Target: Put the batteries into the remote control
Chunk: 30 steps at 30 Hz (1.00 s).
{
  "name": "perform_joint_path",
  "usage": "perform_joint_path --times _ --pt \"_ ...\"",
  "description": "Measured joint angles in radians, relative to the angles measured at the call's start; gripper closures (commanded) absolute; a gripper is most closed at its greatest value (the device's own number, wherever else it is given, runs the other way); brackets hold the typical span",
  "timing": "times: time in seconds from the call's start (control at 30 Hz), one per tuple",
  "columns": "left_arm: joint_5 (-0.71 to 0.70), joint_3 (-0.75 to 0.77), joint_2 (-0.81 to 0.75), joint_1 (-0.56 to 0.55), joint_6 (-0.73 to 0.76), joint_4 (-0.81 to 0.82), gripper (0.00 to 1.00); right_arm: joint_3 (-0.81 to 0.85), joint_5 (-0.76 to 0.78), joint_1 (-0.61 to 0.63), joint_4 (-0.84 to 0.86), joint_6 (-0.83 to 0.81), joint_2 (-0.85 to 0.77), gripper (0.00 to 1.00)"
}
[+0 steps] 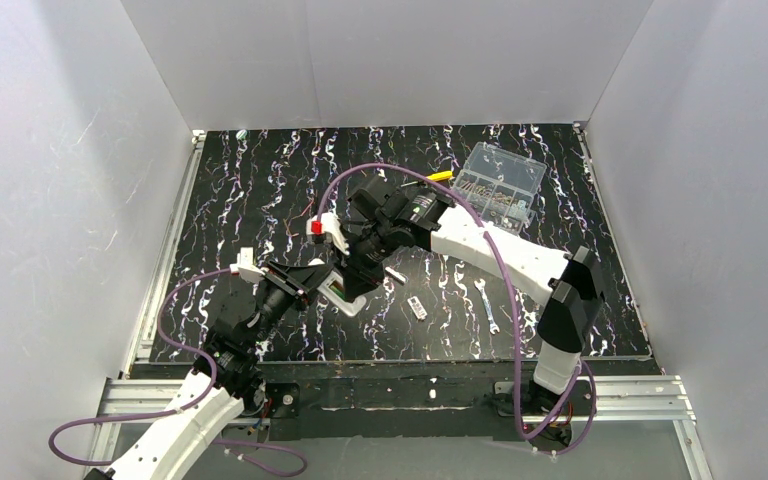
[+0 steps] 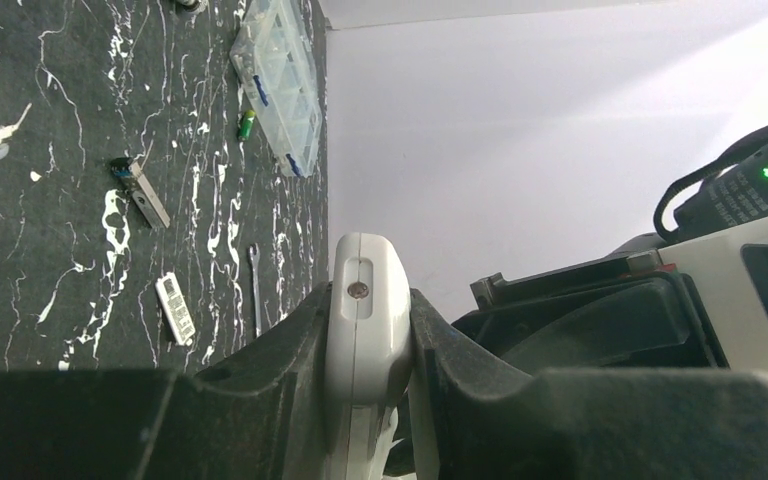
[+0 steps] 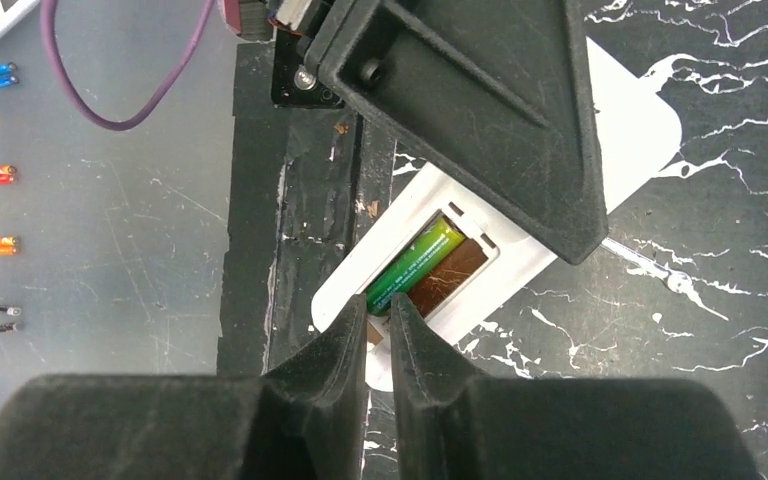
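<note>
The white remote control (image 1: 345, 298) is held up off the table, edge-on, with my left gripper (image 2: 365, 330) shut on its end. In the right wrist view the remote control (image 3: 640, 140) shows its open back. One green battery (image 3: 415, 265) lies slanted in the brown compartment there. My right gripper (image 3: 380, 308) has its jaws almost together, the tips nipping the near end of that battery. In the top view the right gripper (image 1: 360, 268) meets the left gripper (image 1: 322, 283) mid-table. A second green battery (image 2: 246, 122) lies against the clear box.
A clear compartment box (image 1: 500, 183) stands at the back right. A small wrench (image 1: 490, 305), a flat white cover piece (image 1: 417, 307) and a dark strip (image 2: 140, 190) lie right of the grippers. White walls enclose the black marbled table (image 1: 260, 190).
</note>
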Motion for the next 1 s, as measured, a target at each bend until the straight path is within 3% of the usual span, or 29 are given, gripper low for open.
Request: perform_joint_path --times 0.67,0.83,0.93,1.0 --pt "-0.019 -0.006 0.0 0.0 0.008 -0.011 1.0 0.074 0.086 0.017 -0.032 0.088 0.056 0.78" --pt "0.016 -0.027 -0.003 -0.003 -0.018 0.047 1.0 0.069 0.129 0.023 0.047 0.1 0.012 0.6" --pt "0.044 -0.034 -0.016 -0.008 -0.035 0.083 1.0 0.036 0.193 0.022 0.13 0.134 -0.058 0.33" --pt "0.061 -0.035 -0.024 -0.009 -0.04 0.106 1.0 0.005 0.238 0.02 0.171 0.163 -0.11 0.24"
